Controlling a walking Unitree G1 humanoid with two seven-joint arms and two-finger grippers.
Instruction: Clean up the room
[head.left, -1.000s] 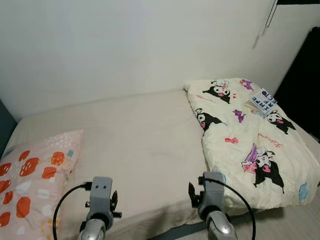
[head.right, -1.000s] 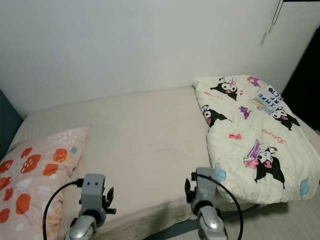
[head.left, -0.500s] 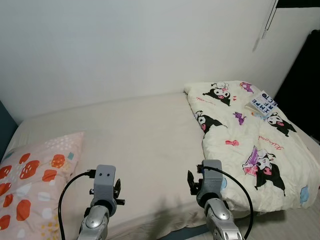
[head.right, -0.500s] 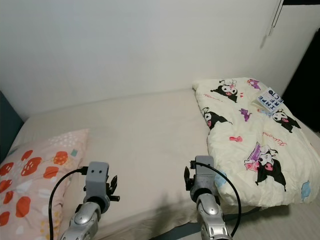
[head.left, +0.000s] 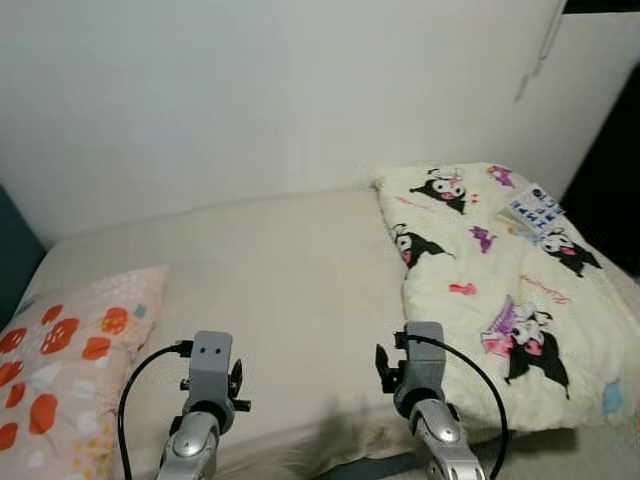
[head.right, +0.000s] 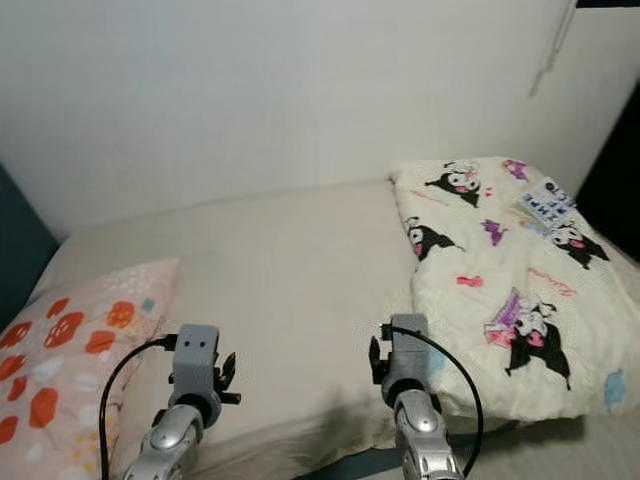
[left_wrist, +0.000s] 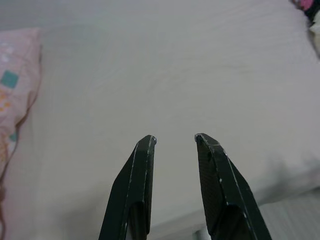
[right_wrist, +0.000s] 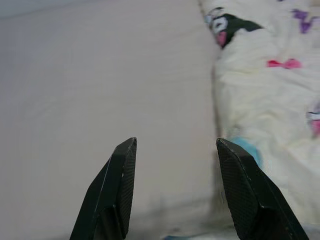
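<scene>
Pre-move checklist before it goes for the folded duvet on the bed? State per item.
1. Left gripper open and holding nothing: ok, fingers apart above the bare sheet.
2. Right gripper open and holding nothing: ok, fingers apart beside the duvet's near edge.
3. Duvet in view: ok, folded on the right side of the bed, on the right arm's side.
4. Nothing loose on the duvet: not ok, a booklet lies on its far end.
5. Pillow out of the way: ok, at the left end, apart from the duvet.
6. Sharp image: not ok, the head views look slightly blurred.
</scene>
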